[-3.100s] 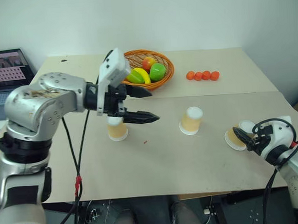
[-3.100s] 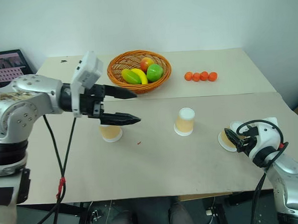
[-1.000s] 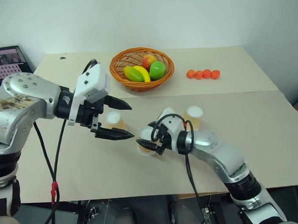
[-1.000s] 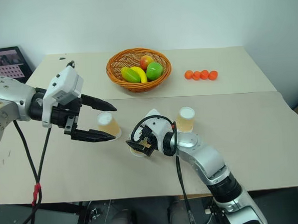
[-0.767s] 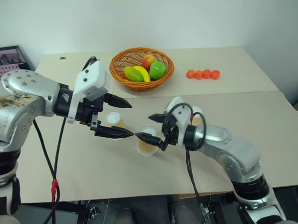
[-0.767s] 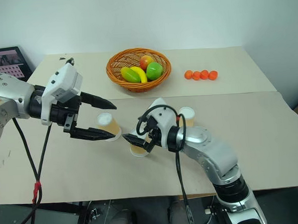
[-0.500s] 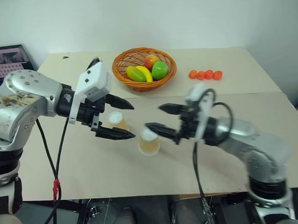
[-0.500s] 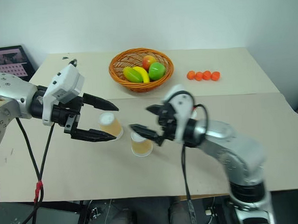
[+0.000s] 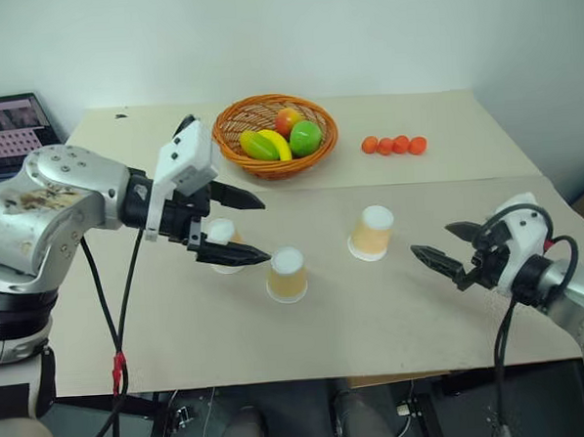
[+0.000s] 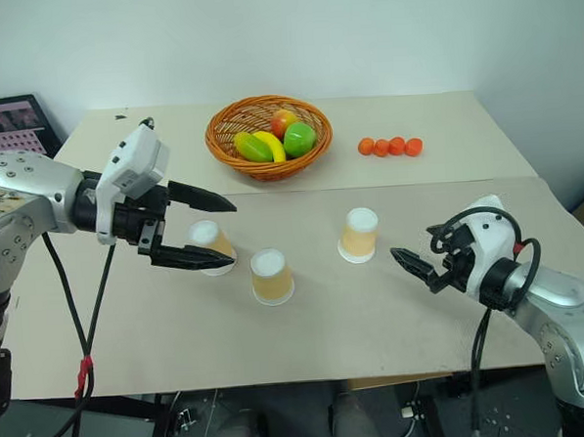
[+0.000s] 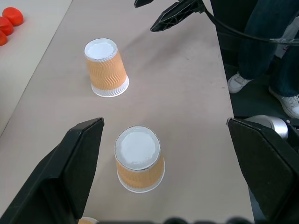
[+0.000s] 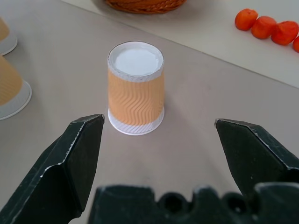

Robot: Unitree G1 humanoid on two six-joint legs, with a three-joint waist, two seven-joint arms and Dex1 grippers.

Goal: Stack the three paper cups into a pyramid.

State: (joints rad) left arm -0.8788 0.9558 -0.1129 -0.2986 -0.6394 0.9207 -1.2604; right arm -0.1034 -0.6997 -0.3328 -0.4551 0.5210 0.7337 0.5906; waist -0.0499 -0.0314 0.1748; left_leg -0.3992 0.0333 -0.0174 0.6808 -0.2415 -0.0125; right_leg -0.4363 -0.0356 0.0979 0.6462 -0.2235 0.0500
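Left eye view: three paper cups stand upside down and apart on the counter, none stacked yet. The left cup sits below the spread fingers of the left hand, which hovers above it without visibly touching; the middle cup stands just beside that one, toward the front edge; the right cup stands well apart, farther right. The right hand hangs near the counter's right end, fingers wide apart and empty, aimed at the right cup, as its wrist camera shows. A wicker basket of toy fruit and a row of small orange fruits lie at the back, clear of the work.

By the look of things, the base row comes next: the left and middle cups should be brought rim to rim, level with each other, so their flat tops form one ledge. The right cup is best gripped low on its ribbed wall, kept upright, and lowered squarely over the seam between the two. Thin paper walls would likely dent under a hard squeeze.

A second ago the right hand was at the middle cup, close to the left hand; it has since swung away to the right, leaving that cup standing alone. The left hand has scarcely shifted.
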